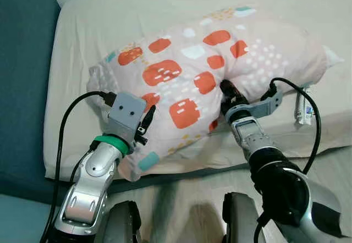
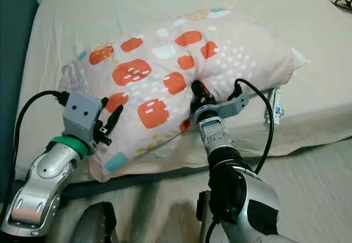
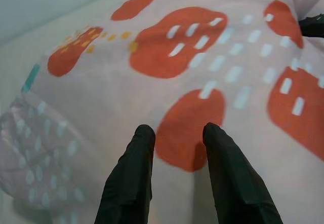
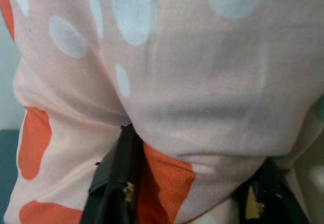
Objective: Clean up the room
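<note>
1. The pillow (image 1: 209, 72), pale pink with orange and teal blotches, lies on the bed (image 1: 99, 17) near its front edge. Its long axis runs slantwise, from the near left corner of the bed up toward the far right.
2. The right pincer (image 1: 226, 90) is buried in the pillow's front side, about midway along its length. In the right wrist view the two black fingers (image 4: 119, 183) stand apart with a fat fold of cloth bulging between them, so the pincer is pinching the pillow.
3. The left pincer (image 1: 147, 123) sits at the pillow's lower left end, over the bed, inside its front edge. In the left wrist view its fingers (image 3: 136, 173) are spread with nothing between them, tips resting on or just above an orange patch; I cannot tell whether they touch.
4. The relation that matters: the pillow stretches across both arms, so each pincer faces one half of it, right at the middle, left at the near end.
5. My judgement is that the next move calls for the left pincer to clamp on its end so the pillow can rise level.
6. A small white tube (image 1: 304, 106) lies on the bed just beside the pillow's right end, near the front edge.
</note>
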